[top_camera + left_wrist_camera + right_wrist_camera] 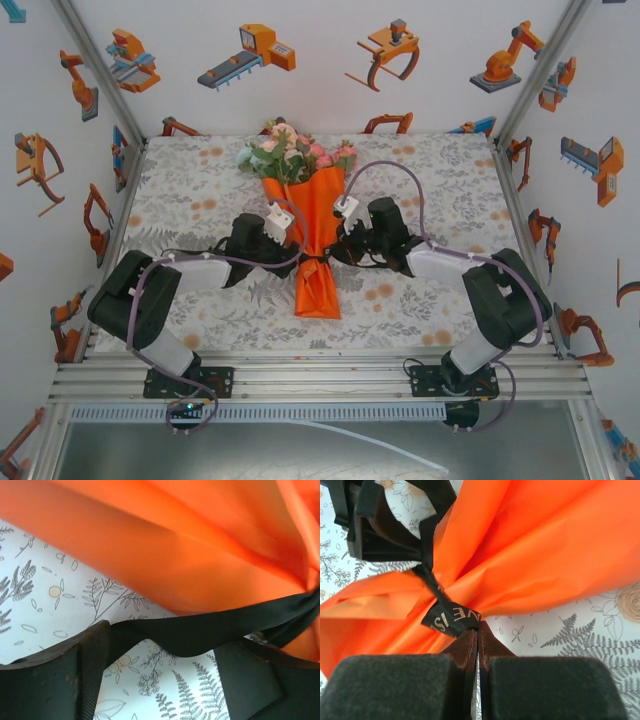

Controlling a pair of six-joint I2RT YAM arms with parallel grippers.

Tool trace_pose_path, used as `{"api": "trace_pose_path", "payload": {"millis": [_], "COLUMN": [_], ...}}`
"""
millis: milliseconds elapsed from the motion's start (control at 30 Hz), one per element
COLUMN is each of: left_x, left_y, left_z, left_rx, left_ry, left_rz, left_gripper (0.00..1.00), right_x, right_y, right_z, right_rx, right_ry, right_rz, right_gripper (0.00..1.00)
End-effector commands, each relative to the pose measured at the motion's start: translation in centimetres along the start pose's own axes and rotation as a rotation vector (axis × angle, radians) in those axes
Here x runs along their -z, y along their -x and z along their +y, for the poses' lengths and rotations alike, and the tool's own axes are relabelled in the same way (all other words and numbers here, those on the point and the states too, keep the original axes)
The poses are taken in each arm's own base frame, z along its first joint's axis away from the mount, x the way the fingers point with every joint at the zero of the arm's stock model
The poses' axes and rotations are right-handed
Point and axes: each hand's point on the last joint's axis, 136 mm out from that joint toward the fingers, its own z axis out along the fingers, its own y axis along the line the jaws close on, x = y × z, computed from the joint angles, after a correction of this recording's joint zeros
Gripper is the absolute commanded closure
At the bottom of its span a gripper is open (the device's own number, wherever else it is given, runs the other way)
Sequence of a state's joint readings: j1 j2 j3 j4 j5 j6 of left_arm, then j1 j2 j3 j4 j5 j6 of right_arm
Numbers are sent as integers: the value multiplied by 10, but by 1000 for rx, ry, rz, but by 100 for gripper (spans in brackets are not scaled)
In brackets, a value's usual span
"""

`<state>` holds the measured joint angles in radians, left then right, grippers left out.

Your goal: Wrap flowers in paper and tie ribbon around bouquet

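Note:
The bouquet lies along the middle of the table, its pink and white flowers [292, 150] at the far end. The orange paper [318, 235] forms a cone pinched at a waist by the black ribbon [314, 262]. My right gripper [478, 625] is shut on a lettered piece of ribbon [451, 619] just beside the paper [545, 545]. My left gripper [167, 647] stands open at the cone's left side. The ribbon [200, 632] stretches across its two spread fingers under the paper [175, 555]. Both grippers [293, 248] [338, 256] flank the waist.
A floral tablecloth [200, 200] covers the table. White walls with orange robot stickers [255, 50] close in the back and sides. An aluminium rail [320, 380] runs along the near edge, with both arm bases on it.

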<state>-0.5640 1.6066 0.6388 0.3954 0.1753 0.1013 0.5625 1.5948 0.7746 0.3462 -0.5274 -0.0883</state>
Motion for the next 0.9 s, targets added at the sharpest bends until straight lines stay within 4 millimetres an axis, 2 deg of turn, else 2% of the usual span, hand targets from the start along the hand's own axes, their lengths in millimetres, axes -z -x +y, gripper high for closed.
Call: {"api": "trace_pose_path", "payload": {"millis": [0, 33, 67, 100, 167, 267, 400, 500, 633, 700, 733, 833, 867], "left_x": [2, 6, 9, 13, 20, 33, 53, 57, 65, 70, 70, 72, 75], "left_y": [11, 11, 13, 13, 11, 4, -10, -17, -23, -18, -9, 39, 51], "left_z": [5, 6, 7, 9, 15, 38, 73, 80, 95, 96, 88, 33, 16], "left_rx": [13, 26, 37, 53, 93, 193, 361, 419, 478, 491, 473, 387, 345], "left_ry": [32, 37, 44, 55, 88, 209, 313, 303, 383, 379, 320, 8, -52], "left_rz": [-76, -84, -92, -92, -92, -90, -163, -170, -172, -178, -191, -265, -279], "left_gripper": [57, 78, 94, 100, 100, 100, 100, 100, 100, 100, 100, 100, 100], "right_x": [2, 3, 3, 4, 10, 21, 44, 60, 73, 77, 75, 57, 53], "right_y": [7, 5, 2, -4, -15, -35, -82, -112, -128, -121, -113, -62, -47], "right_z": [-3, -9, -16, -25, -42, -60, -100, -116, -126, -126, -123, -96, -86], "right_rx": [-73, -108, -151, -211, -327, -489, -762, -884, -945, -932, -915, -826, -807], "right_ry": [-21, -54, -92, -134, -187, -226, -388, -481, -567, -566, -535, -276, -200], "right_rz": [-67, -65, -60, -55, -54, -86, -105, -113, -125, -146, -155, -187, -191], "right_gripper": [100, 100, 100, 100, 100, 100, 100, 100, 100, 100, 100, 100, 94]}}
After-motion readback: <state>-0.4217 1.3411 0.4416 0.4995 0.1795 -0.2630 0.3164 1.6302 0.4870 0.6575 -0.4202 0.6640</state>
